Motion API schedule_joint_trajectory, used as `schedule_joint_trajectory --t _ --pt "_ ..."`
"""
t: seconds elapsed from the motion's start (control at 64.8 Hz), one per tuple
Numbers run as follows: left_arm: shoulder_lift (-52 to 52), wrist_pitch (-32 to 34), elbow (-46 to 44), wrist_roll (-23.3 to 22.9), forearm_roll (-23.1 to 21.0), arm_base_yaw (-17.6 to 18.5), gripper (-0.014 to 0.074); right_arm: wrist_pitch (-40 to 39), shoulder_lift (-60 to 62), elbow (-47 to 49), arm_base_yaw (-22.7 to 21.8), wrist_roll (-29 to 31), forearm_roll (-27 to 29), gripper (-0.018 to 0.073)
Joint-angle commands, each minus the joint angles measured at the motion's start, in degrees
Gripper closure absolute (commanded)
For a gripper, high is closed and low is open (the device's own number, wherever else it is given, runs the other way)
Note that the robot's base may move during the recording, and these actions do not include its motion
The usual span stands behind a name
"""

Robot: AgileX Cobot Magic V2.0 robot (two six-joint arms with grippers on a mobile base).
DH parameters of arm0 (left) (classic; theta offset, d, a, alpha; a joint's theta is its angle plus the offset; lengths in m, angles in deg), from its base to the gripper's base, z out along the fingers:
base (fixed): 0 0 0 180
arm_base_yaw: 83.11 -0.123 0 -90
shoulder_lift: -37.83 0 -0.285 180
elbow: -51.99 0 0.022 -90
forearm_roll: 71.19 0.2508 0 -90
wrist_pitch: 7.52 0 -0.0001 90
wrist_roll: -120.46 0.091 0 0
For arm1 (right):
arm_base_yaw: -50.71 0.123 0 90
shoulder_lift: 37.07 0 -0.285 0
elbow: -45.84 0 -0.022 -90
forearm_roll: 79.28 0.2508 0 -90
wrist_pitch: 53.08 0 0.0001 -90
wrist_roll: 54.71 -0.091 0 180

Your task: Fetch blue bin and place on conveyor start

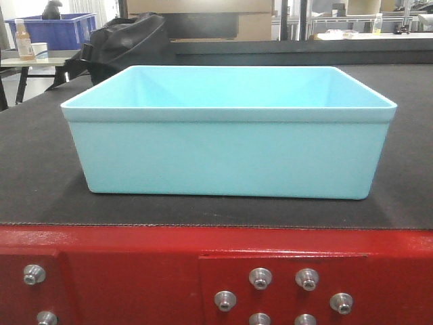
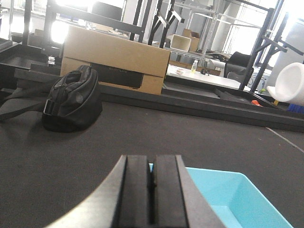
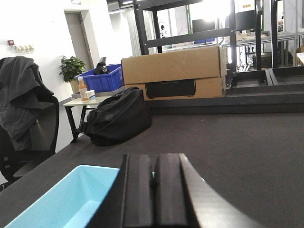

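Both pincers, left gripper [image 2: 152, 190] and right gripper [image 3: 153, 190], sit closed, seemingly empty, above the blue bin [image 1: 229, 135]; black bag [image 3: 118, 116] and unlabelled cardboard box [image 3: 174, 71] lie beyond.

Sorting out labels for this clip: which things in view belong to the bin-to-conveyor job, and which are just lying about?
Job: blue bin, sitting on the conveyor start; left gripper and right gripper, both shut.

Lying about: black bag, cardboard box, dark blue crate, bottle.

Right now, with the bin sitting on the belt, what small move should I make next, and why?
Probably draw both arms back. The blue bin rests flat on the conveyor start, and the front view shows nothing gripping it. The left pincer and right pincer both look shut beside it.
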Motion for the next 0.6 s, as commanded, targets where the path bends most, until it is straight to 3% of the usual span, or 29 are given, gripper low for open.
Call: schedule_joint_trajectory --t 0.0,0.154,0.262,0.309,0.386,0.463,0.587 --pt "0.2 0.6 0.1 0.1 0.2 -0.1 0.0707 -1.2 0.3 0.0 0.1 0.4 -0.5 0.0721" --pt "0.2 0.6 0.1 0.1 0.2 -0.1 0.0707 -0.2 0.3 -0.3 0.0 0.7 -0.5 0.0721" --pt "0.2 0.6 0.1 0.1 0.2 -0.1 0.0707 0.0 0.8 -1.2 -2.2 6.3 0.6 0.0721" --pt "0.2 0.6 0.1 0.1 0.2 -0.1 0.0707 0.2 1.6 -2.1 -4.1 11.8 2.0 0.0721" --pt "0.2 0.6 0.1 0.1 0.2 -0.1 0.0707 0.1 3.6 -4.4 -8.2 21.9 8.7 0.0721" --pt "0.2 0.6 0.1 0.1 0.2 -0.1 0.0707 -0.3 6.3 -8.1 -13.8 32.6 19.6 0.0721" --pt "0.2 0.6 0.1 0.1 0.2 -0.1 0.0707 -3.5 11.0 -14.1 -19.9 33.9 22.1 0.0721"
